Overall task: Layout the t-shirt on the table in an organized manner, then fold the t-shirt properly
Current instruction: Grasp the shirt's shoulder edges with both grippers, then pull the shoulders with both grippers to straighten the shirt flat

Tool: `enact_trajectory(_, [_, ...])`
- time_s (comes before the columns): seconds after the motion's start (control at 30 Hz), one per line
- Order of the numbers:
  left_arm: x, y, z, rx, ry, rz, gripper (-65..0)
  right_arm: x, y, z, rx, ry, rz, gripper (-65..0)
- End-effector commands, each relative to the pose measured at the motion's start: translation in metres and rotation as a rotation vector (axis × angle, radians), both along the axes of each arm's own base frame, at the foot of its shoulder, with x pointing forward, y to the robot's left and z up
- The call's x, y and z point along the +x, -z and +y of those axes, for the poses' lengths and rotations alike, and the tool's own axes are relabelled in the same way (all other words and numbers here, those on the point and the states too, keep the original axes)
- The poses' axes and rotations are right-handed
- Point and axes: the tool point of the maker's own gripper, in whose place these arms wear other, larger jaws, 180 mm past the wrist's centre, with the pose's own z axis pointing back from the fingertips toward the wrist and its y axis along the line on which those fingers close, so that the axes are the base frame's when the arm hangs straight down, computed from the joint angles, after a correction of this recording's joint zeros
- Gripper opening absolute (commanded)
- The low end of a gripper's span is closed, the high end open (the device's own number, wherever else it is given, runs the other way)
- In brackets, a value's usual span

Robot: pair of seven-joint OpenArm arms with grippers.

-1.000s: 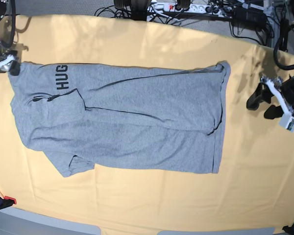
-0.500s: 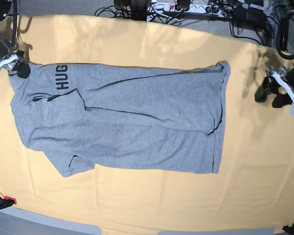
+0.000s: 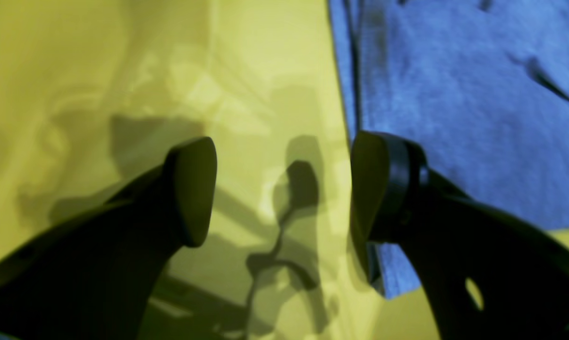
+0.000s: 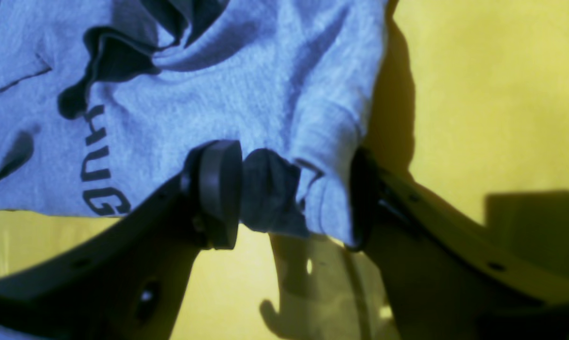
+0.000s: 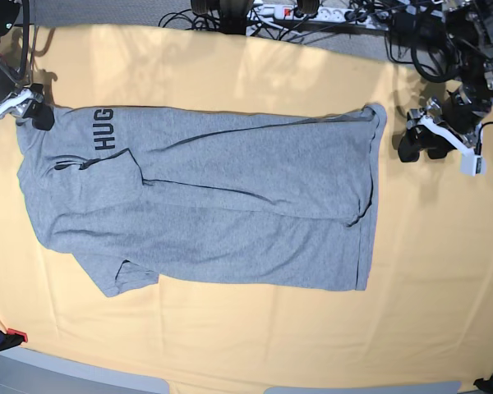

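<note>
The grey t-shirt [image 5: 230, 205] lies spread lengthwise on the yellow table [image 5: 230, 345], with the black letters "HUG" [image 5: 104, 129] near its far left corner. My right gripper [image 5: 34, 105] is at that corner. In the right wrist view the right gripper [image 4: 291, 198] is open, with a folded bit of the t-shirt [image 4: 265, 94] lying between its fingers [image 4: 220, 193]. My left gripper [image 5: 419, 146] hovers just right of the shirt's far right corner. It stands open [image 3: 282, 189] over bare table [image 3: 100, 71], one of its fingers [image 3: 374, 184] above the hem of the t-shirt [image 3: 478, 94].
Cables and a power strip [image 5: 312, 12] lie beyond the table's far edge. A red clamp [image 5: 12, 335] sits at the front left corner. Bare yellow cloth surrounds the shirt on all sides.
My left gripper has moved down and left, toward the shirt's far right corner. My right gripper has edged a little onto the shirt's far left corner. The shirt itself lies as before.
</note>
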Motion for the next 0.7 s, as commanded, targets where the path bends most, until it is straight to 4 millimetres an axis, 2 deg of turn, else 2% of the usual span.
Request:
enact_trajectory(0.0, [0.006, -0.009, 0.004, 0.009, -0.022, -0.039, -20.0, 0.004, -0.009, -0.007, -0.031, -0.01, -0.019, -30.5])
enact_trajectory(0.13, [0.005, 0.002, -0.003, -0.043, -0.067, -0.027, -20.0, 0.004, -0.01, -0.008, -0.033, -0.011, -0.02, -30.5])
enact_trajectory(0.33, [0.003, 0.043, -0.036, -0.17, 0.005, 0.033, -20.0, 0.005, -0.011, -0.007, -0.023, -0.012, -0.026, -30.5])
enact_trajectory(0.47, [-0.001, 0.061, -0.083, -0.314, 0.176, 0.085, -20.0, 0.006, -0.014, -0.003, 0.003, -0.017, -0.039, -30.5])
enact_trajectory(0.57, [-0.017, 0.062, -0.121, -0.37, 0.37, 0.136, -20.0, 0.006, -0.013, -0.003, 0.001, -0.017, -0.035, -30.5])
enact_trajectory(0.67, [-0.032, 0.06, -0.143, -0.406, 0.491, 0.174, -20.0, 0.006, -0.014, -0.003, 0.002, -0.017, -0.037, -30.5])
